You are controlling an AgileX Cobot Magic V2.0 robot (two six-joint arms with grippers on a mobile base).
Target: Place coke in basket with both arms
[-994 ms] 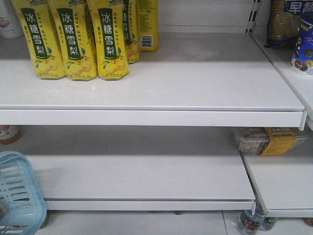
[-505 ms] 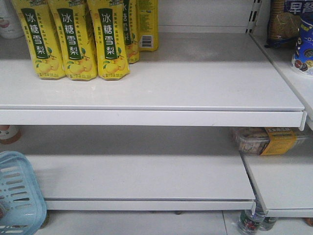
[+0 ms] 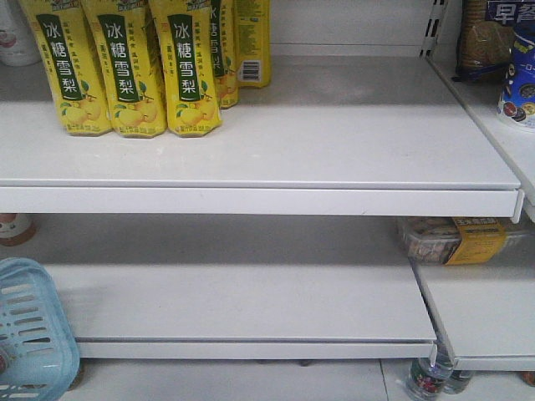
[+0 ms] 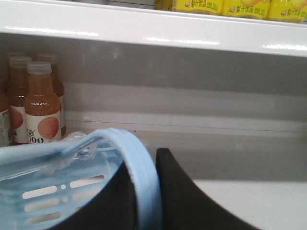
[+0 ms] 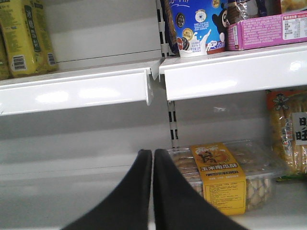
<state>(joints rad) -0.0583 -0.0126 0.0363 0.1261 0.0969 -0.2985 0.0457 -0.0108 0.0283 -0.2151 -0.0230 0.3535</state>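
Three yellow pear-drink bottles (image 3: 125,71) stand in front on the upper white shelf (image 3: 334,142) in the front-facing view, with more behind; the pale blue basket (image 3: 33,334) shows only partly at the lower left corner, beside the lower shelf (image 3: 251,301), and no coke or arm appears here. In the left wrist view, the left gripper (image 4: 144,191) is clamped on the basket's rim (image 4: 139,163), one black finger inside and one outside the blue wall; orange juice bottles (image 4: 42,108) stand at the back left. In the right wrist view, the right gripper (image 5: 152,191) has its two black fingers pressed together, holding nothing, pointing toward a clear box of biscuits (image 5: 225,175) with a yellow label. The coke is not visible in any view.
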